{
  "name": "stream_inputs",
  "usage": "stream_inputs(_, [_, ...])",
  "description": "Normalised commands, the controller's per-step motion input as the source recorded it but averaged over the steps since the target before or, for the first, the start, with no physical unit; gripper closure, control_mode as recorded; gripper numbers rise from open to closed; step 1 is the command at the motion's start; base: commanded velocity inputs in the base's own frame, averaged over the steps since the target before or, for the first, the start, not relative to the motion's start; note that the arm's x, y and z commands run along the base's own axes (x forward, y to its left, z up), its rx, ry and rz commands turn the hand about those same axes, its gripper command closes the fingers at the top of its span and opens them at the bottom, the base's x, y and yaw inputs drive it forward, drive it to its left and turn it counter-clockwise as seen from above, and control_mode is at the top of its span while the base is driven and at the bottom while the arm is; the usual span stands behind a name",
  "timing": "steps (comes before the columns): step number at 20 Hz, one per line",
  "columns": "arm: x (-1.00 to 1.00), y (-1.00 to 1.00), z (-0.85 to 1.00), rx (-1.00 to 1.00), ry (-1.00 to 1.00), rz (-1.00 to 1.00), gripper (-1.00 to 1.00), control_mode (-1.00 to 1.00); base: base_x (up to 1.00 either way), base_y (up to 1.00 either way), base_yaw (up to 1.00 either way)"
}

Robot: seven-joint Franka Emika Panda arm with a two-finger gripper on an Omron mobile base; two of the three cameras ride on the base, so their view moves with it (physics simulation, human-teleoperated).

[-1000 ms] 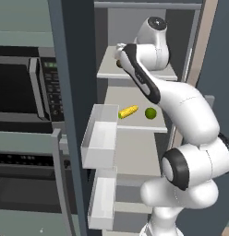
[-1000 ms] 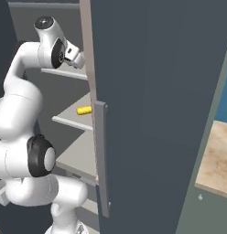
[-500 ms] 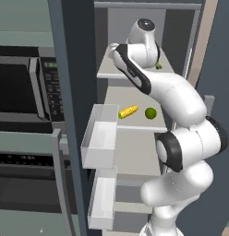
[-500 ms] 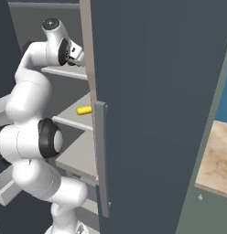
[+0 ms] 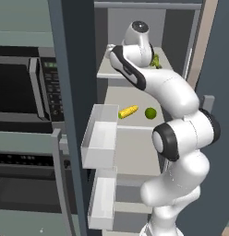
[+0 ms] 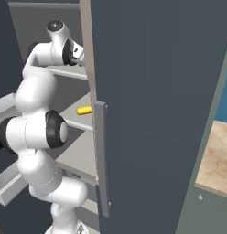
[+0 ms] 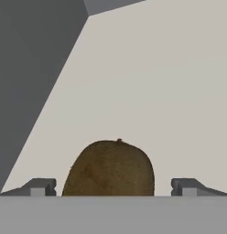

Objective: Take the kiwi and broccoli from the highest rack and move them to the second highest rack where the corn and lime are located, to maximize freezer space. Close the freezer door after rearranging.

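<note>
Over the last second the arm has swung its hand deeper onto the top rack [image 5: 111, 71], so the open gripper [image 7: 113, 186] now straddles the kiwi [image 7: 109, 168] lying there, untouched, which suggests closing on it comes next.

Glossy white arm [image 5: 181, 97] of rounded, bulbous segments, ringed by dark grey bands at joints. Black oval inlay along upper link, at eleven o'clock. Grey cap on top joint. Two small dark grey fingertips [image 7: 40, 186], blocky.
</note>
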Motion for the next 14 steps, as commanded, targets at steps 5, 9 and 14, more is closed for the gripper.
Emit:
stream_inputs(5, [0.30,0.06,-0.24,0.00,0.00,0.00,1.00,-1.00,0.00,0.00,0.00])
stream_inputs(9, [0.05,0.06,-0.32,-0.01,0.00,0.00,1.00,-1.00,0.00,0.00,0.00])
stream_inputs(14, [-0.48,-0.03,-0.18,-0.03,-0.15,0.01,1.00,-1.00,0.00,0.00,0.00])
